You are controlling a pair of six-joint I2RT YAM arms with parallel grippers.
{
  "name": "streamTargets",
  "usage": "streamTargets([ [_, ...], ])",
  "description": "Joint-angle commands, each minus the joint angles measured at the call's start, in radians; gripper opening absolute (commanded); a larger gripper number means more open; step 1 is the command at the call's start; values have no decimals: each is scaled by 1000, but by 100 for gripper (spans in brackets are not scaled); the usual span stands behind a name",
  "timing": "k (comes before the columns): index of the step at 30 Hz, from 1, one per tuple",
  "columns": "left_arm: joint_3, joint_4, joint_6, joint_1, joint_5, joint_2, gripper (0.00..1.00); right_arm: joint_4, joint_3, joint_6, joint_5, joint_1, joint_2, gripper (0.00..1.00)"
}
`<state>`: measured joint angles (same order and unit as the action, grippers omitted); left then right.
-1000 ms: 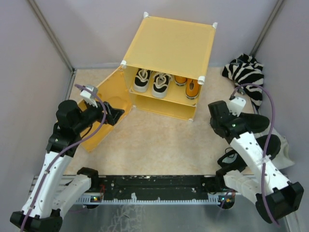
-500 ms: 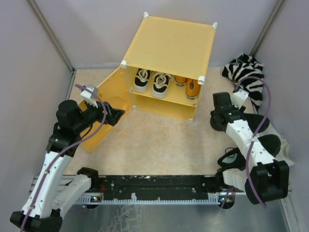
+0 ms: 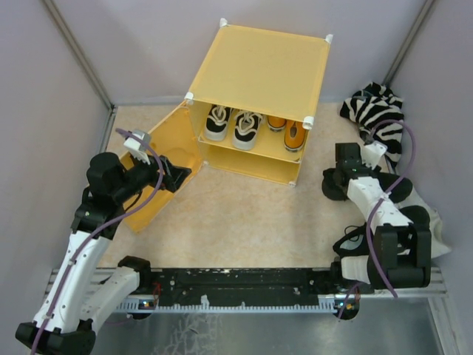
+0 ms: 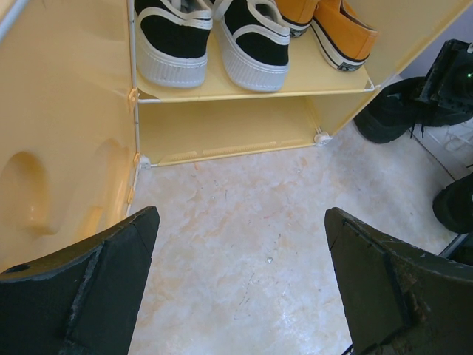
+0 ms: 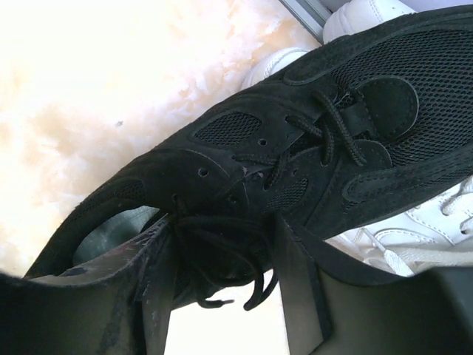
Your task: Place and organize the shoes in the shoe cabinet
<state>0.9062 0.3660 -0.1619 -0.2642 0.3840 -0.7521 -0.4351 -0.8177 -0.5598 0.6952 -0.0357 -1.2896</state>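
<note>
The yellow shoe cabinet (image 3: 259, 66) stands at the back with its door (image 3: 166, 151) swung open to the left. On its inner shelf sit the black-and-white pair (image 3: 233, 126) and the orange pair (image 3: 288, 132), heels outward; both also show in the left wrist view (image 4: 214, 37) (image 4: 332, 29). My left gripper (image 3: 183, 176) is open and empty beside the door, over bare floor (image 4: 240, 244). My right gripper (image 3: 330, 185) is low at the right, its jaws closed on the lace and tongue part of an all-black mesh sneaker (image 5: 295, 148).
A zebra-striped cloth (image 3: 377, 111) lies at the back right. More shoes lie by the right wall: a white sneaker (image 5: 414, 237) under the black one, and another black shoe (image 3: 421, 218). Grey walls enclose both sides.
My right arm has folded back and down from near the cabinet's right corner onto the black sneaker at the right. The left arm and the cabinet have not moved.
</note>
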Motion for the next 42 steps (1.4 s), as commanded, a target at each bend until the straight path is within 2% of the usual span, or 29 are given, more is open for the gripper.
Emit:
streamTargets([
  [1,-2,-21,-5,-6,10,0,99,55,46,-9,-37,14,20,41],
  [7,-4,-22,-7,-6,9,5,99,54,64,7,-121,14,156,0],
  [14,-3,-19,-8,-5,7,16,99,17,54,20,-232,12,372,0],
  [21,-1,-17,-9,-6,-1,26,99,-142,-78,48,-368,13,498,0],
  [26,4,-11,-4,-7,-14,34,99,-216,-80,54,-439,11,614,0],
  [32,11,-14,-4,-7,-13,30,99,-229,-75,59,-718,1,695,0],
  [36,10,-16,-7,-6,-11,24,99,-221,-40,73,-783,-62,724,0],
  [42,9,-19,-7,-7,-12,12,99,-190,3,71,-782,-259,708,0],
])
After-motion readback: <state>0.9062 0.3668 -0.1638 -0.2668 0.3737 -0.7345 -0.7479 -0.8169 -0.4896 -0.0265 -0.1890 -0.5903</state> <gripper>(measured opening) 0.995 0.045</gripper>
